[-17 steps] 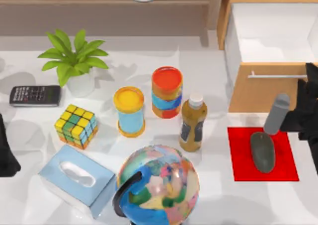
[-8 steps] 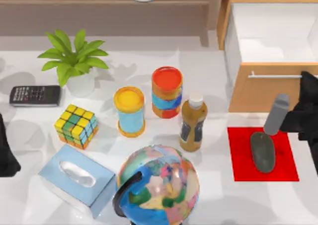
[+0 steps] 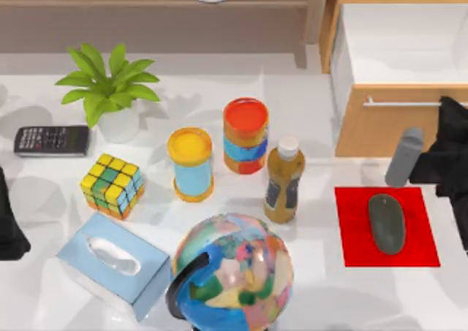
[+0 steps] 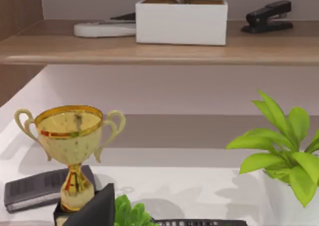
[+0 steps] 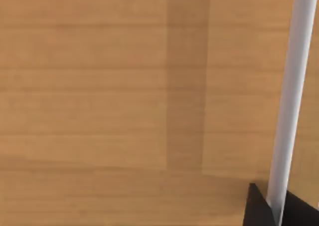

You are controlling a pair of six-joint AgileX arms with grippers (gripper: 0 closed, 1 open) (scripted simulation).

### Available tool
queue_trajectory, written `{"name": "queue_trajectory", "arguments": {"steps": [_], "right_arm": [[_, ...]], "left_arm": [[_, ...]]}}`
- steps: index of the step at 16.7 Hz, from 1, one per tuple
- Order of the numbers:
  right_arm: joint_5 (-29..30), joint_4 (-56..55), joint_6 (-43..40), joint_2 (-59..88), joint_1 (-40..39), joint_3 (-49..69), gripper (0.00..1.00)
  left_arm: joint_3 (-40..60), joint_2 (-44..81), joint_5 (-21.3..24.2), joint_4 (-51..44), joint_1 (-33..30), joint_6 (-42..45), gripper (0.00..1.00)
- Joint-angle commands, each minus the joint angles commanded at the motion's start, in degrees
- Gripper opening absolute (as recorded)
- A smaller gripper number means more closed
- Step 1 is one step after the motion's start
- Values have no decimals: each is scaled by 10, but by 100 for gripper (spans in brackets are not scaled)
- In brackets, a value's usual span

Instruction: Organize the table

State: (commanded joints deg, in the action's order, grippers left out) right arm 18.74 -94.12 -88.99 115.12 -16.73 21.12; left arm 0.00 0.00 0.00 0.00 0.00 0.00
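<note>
**Drawer open, desk crowded: tidying barely begun**

Progress: the wooden cabinet (image 3: 380, 130) at the desk's (image 3: 322, 287) far right corner has its drawer (image 3: 398, 53) pulled out and bare inside. Nothing is stowed yet, by my reading. Most of the work remains: calculator (image 3: 51, 140) near the left edge; plant (image 3: 108, 90), cube (image 3: 112, 185), two cans (image 3: 190, 163), bottle (image 3: 284, 181) mid-desk; tissue box (image 3: 113, 265) and globe (image 3: 234, 272) along the near edge. A mouse (image 3: 386, 223) lies on the red mat (image 3: 351, 250) by the right edge.

Right tool (image 3: 450, 152): sits at the right edge in front of the drawer face. In the wrist view a dark fingertip (image 5: 256, 208) lies against the white handle bar (image 5: 291, 96). Cannot tell how wide the fingers stand, nor whether they grip the bar.

Left arm (image 3: 9, 225): parked at the left edge.
</note>
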Motion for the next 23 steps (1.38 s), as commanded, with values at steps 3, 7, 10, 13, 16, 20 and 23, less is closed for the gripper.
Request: {"name": "queue_trajectory", "arguments": {"steps": [3, 7, 10, 13, 16, 20, 23], "right_arm": [[-15, 36, 0, 17, 14, 52, 0], [-31, 76, 0, 35, 29, 105, 0], [-32, 78, 0, 36, 30, 108, 0], [-30, 83, 1, 39, 31, 114, 0], [-37, 111, 1, 59, 41, 162, 0], [-53, 157, 1, 89, 52, 240, 0], [-57, 169, 0, 96, 55, 257, 0]], "left_arm": [[0, 0, 0, 0, 0, 0, 100], [0, 0, 0, 0, 0, 0, 100], [0, 0, 0, 0, 0, 0, 100], [0, 0, 0, 0, 0, 0, 100], [0, 0, 0, 0, 0, 0, 100], [0, 0, 0, 0, 0, 0, 100], [0, 0, 0, 0, 0, 0, 100]]}}
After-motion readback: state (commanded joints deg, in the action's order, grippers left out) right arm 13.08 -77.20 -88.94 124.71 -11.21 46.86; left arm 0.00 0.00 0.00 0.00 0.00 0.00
